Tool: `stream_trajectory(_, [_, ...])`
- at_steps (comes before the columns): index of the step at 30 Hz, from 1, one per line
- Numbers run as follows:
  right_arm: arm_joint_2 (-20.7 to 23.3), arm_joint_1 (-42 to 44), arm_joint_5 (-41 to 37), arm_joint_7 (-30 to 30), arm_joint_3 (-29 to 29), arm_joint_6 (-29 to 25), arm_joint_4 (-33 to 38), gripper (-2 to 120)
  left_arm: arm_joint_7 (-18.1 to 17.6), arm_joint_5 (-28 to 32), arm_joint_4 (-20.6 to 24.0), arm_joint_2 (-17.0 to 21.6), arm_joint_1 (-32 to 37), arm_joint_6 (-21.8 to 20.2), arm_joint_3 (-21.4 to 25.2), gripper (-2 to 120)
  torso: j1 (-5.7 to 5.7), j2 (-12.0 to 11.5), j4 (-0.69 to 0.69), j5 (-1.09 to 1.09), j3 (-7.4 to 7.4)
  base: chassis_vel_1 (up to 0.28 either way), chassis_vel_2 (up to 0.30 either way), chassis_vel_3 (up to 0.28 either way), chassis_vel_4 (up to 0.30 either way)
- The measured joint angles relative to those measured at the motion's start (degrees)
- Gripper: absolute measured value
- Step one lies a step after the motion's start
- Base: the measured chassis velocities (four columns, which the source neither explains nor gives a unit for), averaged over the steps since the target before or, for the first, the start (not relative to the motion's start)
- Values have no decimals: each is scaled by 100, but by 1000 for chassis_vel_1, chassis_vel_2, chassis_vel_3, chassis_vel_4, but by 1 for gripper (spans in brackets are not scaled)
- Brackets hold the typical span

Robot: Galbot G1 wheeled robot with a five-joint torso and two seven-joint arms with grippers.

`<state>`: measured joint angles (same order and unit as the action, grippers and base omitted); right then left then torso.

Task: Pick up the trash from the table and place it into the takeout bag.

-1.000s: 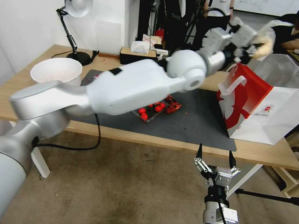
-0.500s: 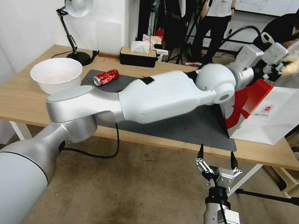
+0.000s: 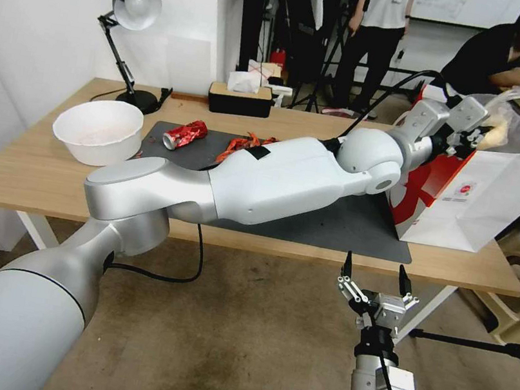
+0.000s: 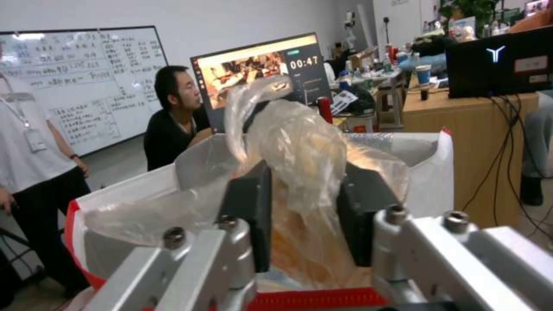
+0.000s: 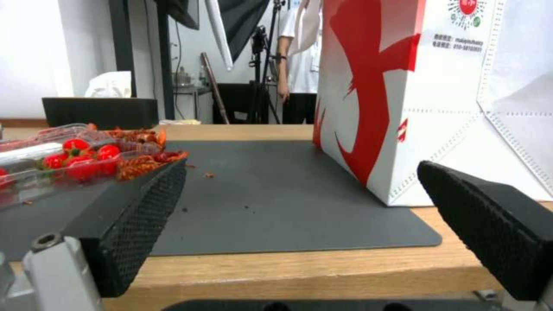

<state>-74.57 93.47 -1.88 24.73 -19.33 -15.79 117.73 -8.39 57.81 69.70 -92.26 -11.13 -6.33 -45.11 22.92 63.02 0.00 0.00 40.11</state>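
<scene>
Plastic bag [image 4: 300,142] of trash is being let go by our left hand [image 4: 302,216] above the takeout bag [image 3: 500,198]; right hand [image 3: 375,274] waits wide in front of the worktop [image 3: 10,164].

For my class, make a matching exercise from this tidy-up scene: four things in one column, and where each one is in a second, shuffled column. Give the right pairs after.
Things
1. clear plastic bag
2. crushed red can
3. white bowl
4. right hand

Places
A. on the bare wood beside the mat
B. open, in front of the table
C. being let go by the left hand over the takeout bag
D. lying on the dark grey mat

Pairs: 1-C, 2-D, 3-A, 4-B
</scene>
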Motion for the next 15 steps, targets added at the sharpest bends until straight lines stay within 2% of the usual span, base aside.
stream_trajectory(2, [0, 15, 2, 0, -7, -6, 15, 100, -15, -9, 1, 2, 12, 0, 2, 37, 0, 0, 0, 0, 0, 0, 0, 0, 0])
stream_trajectory(4, [-1, 23, 2, 0, -11, -8, 22, 100, -27, -12, 4, 3, 18, 0, 3, 40, 0, 0, 0, 0, 0, 0, 0, 0, 0])
stream_trajectory(6, [-1, 33, 3, 0, -18, -11, 30, 100, -54, -14, 16, 4, 28, 0, 9, 50, 0, 0, 0, 0, 0, 0, 0, 0, 0])
stream_trajectory(7, [-1, 33, 3, 0, -18, -11, 30, 100, -54, -14, 16, 4, 28, 0, 9, 50, 0, 0, 0, 0, 0, 0, 0, 0, 0])
stream_trajectory(10, [-3, 47, 6, 0, -23, -14, 46, 100, -91, -17, 35, 6, 35, -2, 23, 65, 0, 0, 0, -1, 0, 0, 0, 0, 0])
stream_trajectory(11, [-3, 47, 6, 0, -23, -14, 46, 100, -91, -17, 35, 6, 35, -2, 23, 65, 0, 0, 0, -1, 0, 0, 0, 0, 0])
stream_trajectory(15, [-10, 50, 12, 0, -23, -16, 47, 100, -114, -35, -7, 10, 36, -6, 48, 85, 0, 0, 0, 0, 0, 0, 0, 0, 0])
